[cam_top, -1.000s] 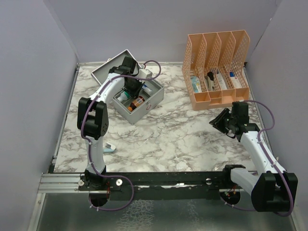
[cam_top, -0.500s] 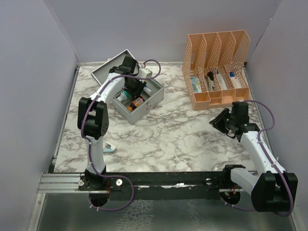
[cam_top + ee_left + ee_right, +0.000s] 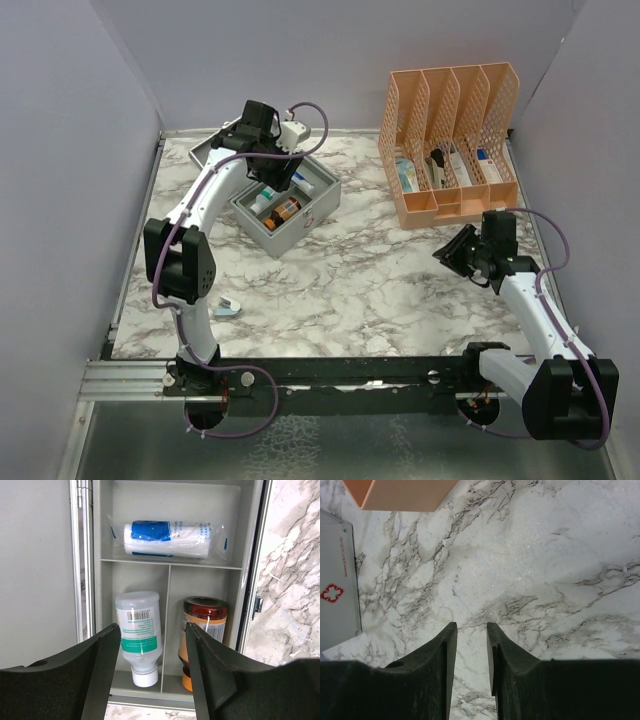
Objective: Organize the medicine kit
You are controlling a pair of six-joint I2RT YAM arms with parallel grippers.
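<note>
The medicine kit (image 3: 300,222) stands open at the back left, its lid (image 3: 215,145) lying back. In the left wrist view its tray (image 3: 172,502) holds a wrapped blue-and-white roll (image 3: 167,532), a white bottle with a green label (image 3: 139,630) and an amber bottle with an orange cap (image 3: 205,625). My left gripper (image 3: 272,165) (image 3: 152,626) hovers open above the two bottles, holding nothing. My right gripper (image 3: 455,250) (image 3: 470,625) hangs over bare marble at the right, its fingers slightly apart with nothing between them.
An orange mesh file organizer (image 3: 450,140) with several packets in it stands at the back right; its corner (image 3: 405,490) shows in the right wrist view. A small blue-and-white item (image 3: 230,307) lies near the left arm's base. Grey walls close in both sides.
My left gripper has opened and lifted up out of the kit, leaving the bottles in their compartments. The right arm has not moved.
</note>
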